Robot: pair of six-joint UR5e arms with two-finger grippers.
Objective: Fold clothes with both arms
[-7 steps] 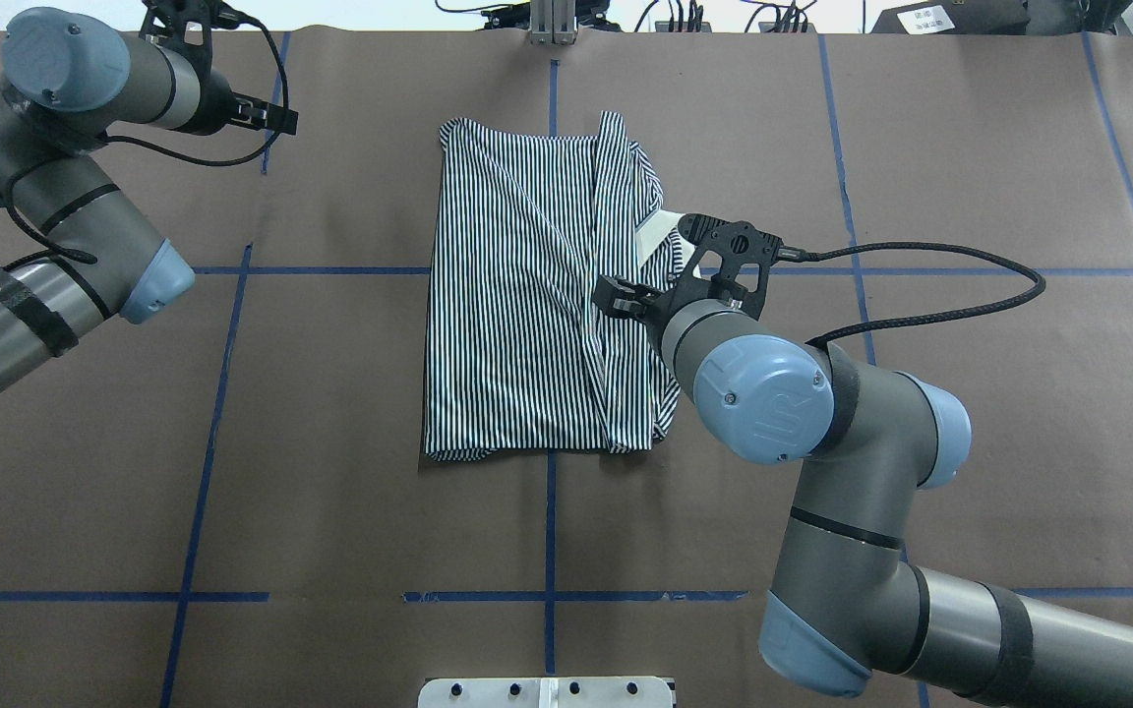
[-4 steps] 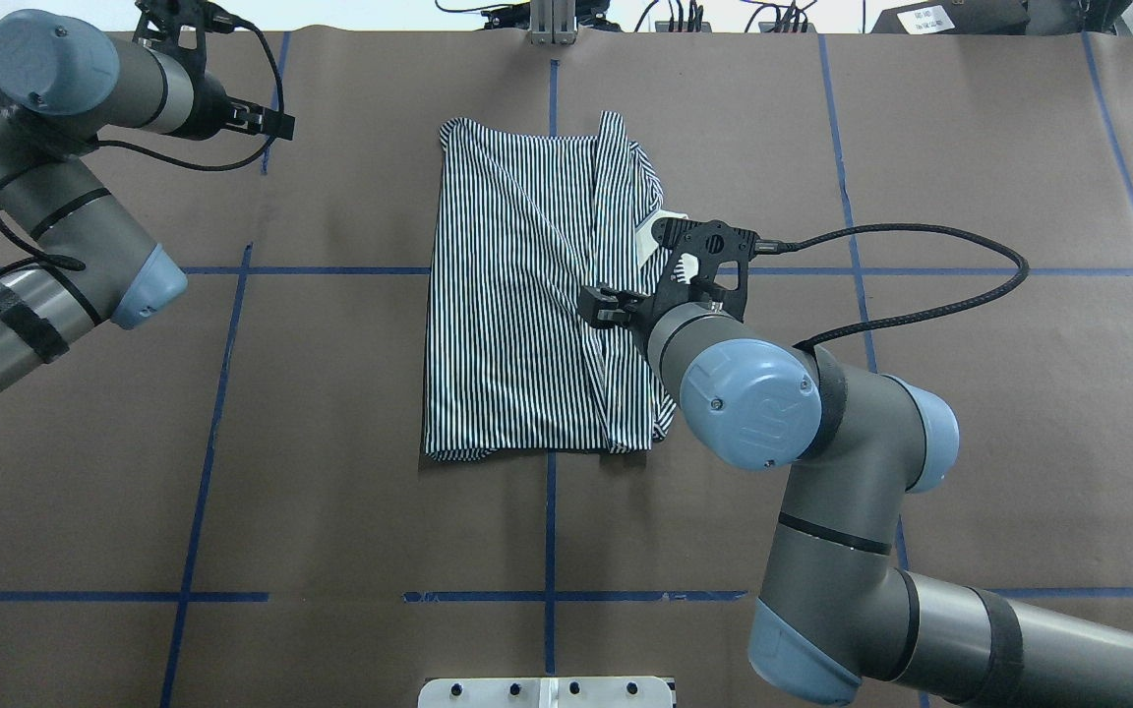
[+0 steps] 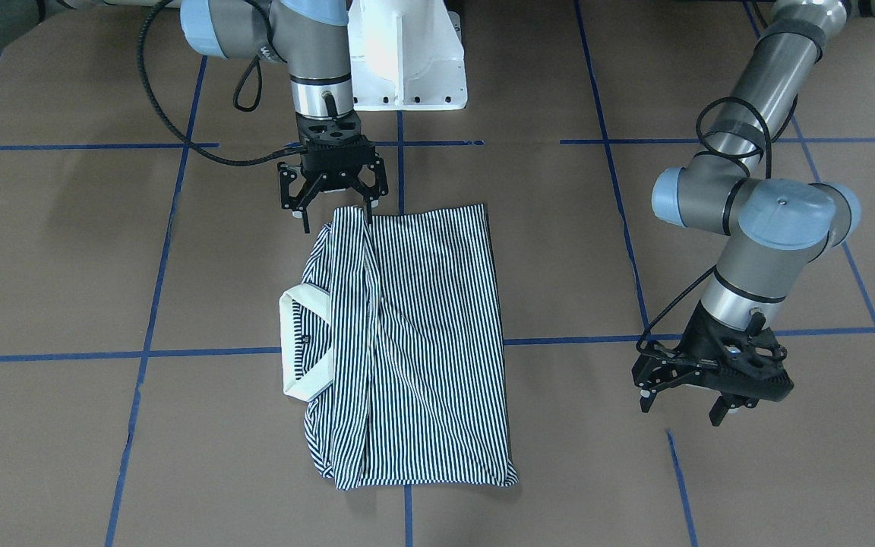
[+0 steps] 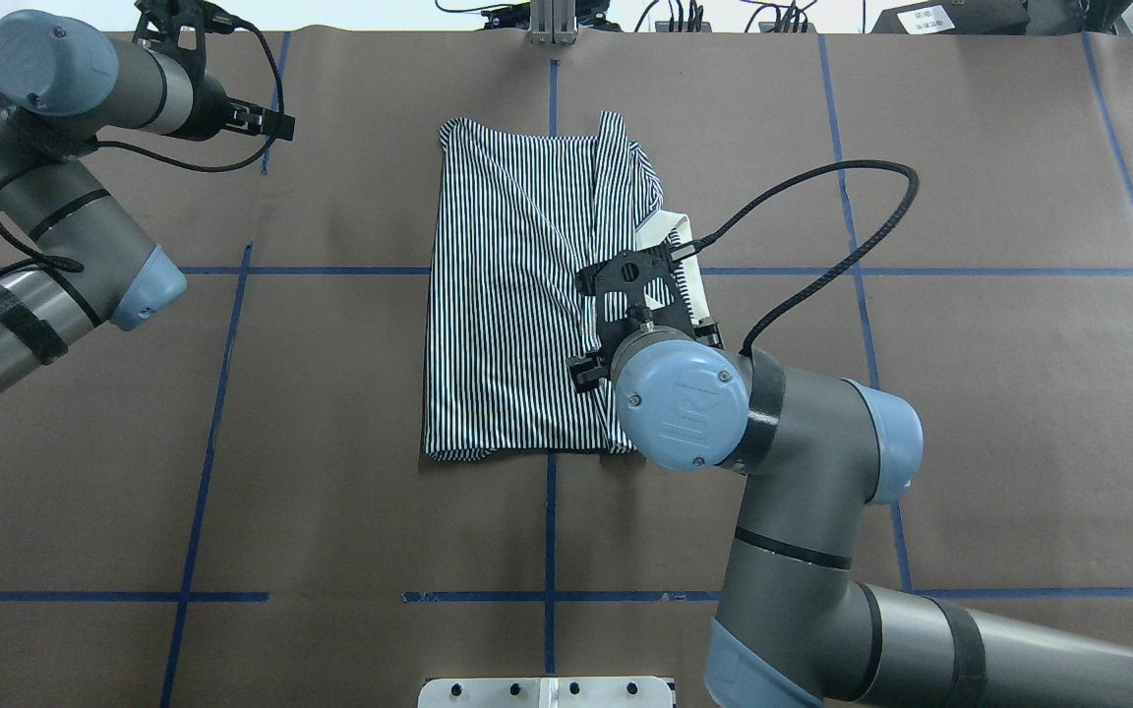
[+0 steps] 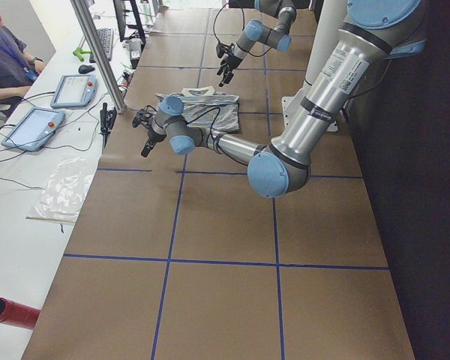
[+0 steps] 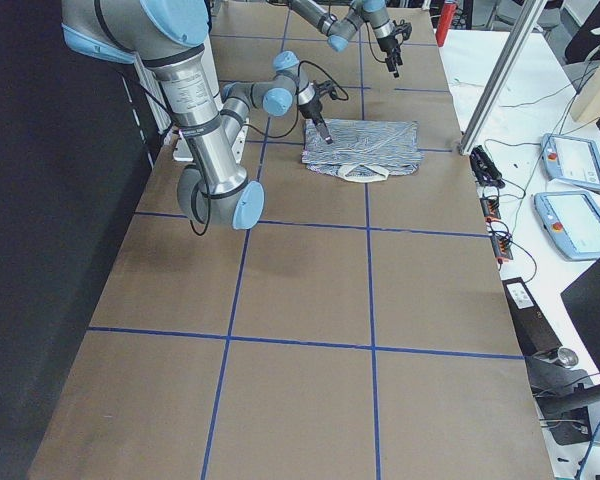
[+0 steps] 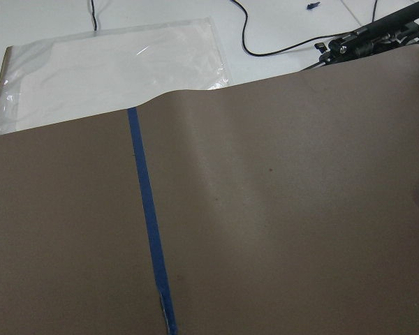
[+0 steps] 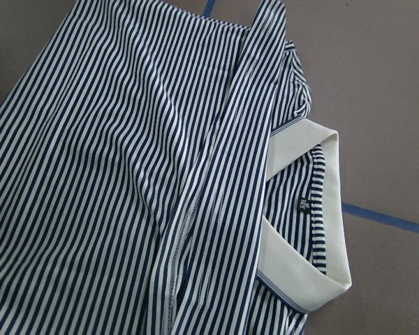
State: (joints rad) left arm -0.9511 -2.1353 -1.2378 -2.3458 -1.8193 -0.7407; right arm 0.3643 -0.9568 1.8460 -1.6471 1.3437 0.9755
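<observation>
My right gripper (image 3: pixel 336 215) has turned and hovers near the white collar (image 3: pixel 291 304) of the striped polo shirt (image 3: pixel 422 334) lying part-folded mid-table (image 3: pixel 65 266), jaws spread, while my left gripper (image 3: pixel 680 410) hangs parted, well clear.

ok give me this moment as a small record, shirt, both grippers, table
garment: striped polo shirt, folded to a narrow rectangle, lying flat, white collar showing on the robot's right side
right gripper: open, empty, above the shirt near the collar; not touching it
left gripper: open, empty, well clear of the shirt
table: brown paper, blue tape grid
</observation>
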